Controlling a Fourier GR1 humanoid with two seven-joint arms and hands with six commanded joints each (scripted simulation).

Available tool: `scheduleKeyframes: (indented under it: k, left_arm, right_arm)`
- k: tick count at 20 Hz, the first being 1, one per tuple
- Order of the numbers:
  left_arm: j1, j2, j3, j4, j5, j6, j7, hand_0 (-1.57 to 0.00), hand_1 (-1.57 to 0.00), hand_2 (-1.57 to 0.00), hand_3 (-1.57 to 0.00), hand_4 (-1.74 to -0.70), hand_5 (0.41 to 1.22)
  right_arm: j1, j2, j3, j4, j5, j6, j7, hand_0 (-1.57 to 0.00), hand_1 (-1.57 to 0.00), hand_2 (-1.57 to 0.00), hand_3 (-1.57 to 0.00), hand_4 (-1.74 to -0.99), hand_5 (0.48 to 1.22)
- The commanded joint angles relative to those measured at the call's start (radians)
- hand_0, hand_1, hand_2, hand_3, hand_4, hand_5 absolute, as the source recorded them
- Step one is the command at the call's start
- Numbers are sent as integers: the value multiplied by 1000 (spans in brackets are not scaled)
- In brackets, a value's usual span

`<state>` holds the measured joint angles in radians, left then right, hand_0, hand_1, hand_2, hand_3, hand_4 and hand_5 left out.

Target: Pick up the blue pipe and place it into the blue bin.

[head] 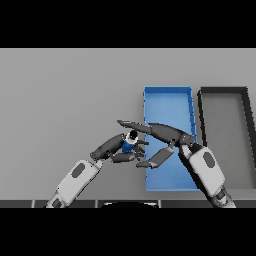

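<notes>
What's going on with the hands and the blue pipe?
Left hand shut on blue pipe, just left of blue bin. Right hand open, over bin's left edge beside pipe. Black bin further right.

1. You see the blue pipe [128,146], small, held in the left robot hand [116,148], fingers curled round it.
2. The blue bin [168,97], a long open tray, lies just right of that hand, under the right robot hand [162,136].

Grey table [70,100], dark empty-looking bin [225,145] at the right, long side running away from the viewer
</notes>
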<state>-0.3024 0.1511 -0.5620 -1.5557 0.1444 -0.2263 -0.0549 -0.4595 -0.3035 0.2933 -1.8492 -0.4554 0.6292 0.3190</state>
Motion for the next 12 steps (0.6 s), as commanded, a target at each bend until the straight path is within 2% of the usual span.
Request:
scheduleKeyframes:
  k: [1,3,7,8,9,10,11,12]
  left_arm:
    - [-13,-1,5,4,3,-2,12,-1571,-1571,-1571,-1519,-1565,1221]
    - [-16,9,14,0,5,-13,2,-1571,-1571,-1571,-1538,-1524,1221]
    - [-11,-3,15,7,-20,-12,18,-1571,-1571,-1571,-1557,-1473,1221]
    - [-8,-5,15,10,-17,-12,33,-1571,-1571,-1571,-1560,-1525,1221]
    - [-11,-11,12,9,-29,-9,27,-1571,-1571,-1571,-1284,-1568,1221]
    - [-23,-4,10,11,-61,7,55,-1571,-1571,-1571,-1190,-1603,1221]
    - [-32,24,-9,0,-94,6,72,-1571,-1527,-1571,-1119,-1630,1221]
    - [-27,24,-3,-12,-86,9,72,-1571,-1536,-1571,-1121,-1647,1221]
  right_arm:
    - [-24,11,13,5,1,-4,20,1,1,1,1,-1250,521]
    - [-50,48,42,40,36,-5,13,1,1,1,1,-1232,517]
    - [-113,95,57,114,31,5,63,1,1,-9,1,-1210,498]
    - [-129,101,57,124,21,10,74,-17,-34,-54,-26,-1236,493]
    - [-147,111,61,141,22,18,77,-107,-140,-160,-116,-1291,483]
    - [-157,117,62,142,26,21,77,-264,-299,-308,-252,-1348,477]
    - [-170,127,65,153,33,33,74,-475,-487,-492,-516,-1365,477]
    - [-176,140,78,156,39,34,58,-694,-704,-708,-659,-1433,486]
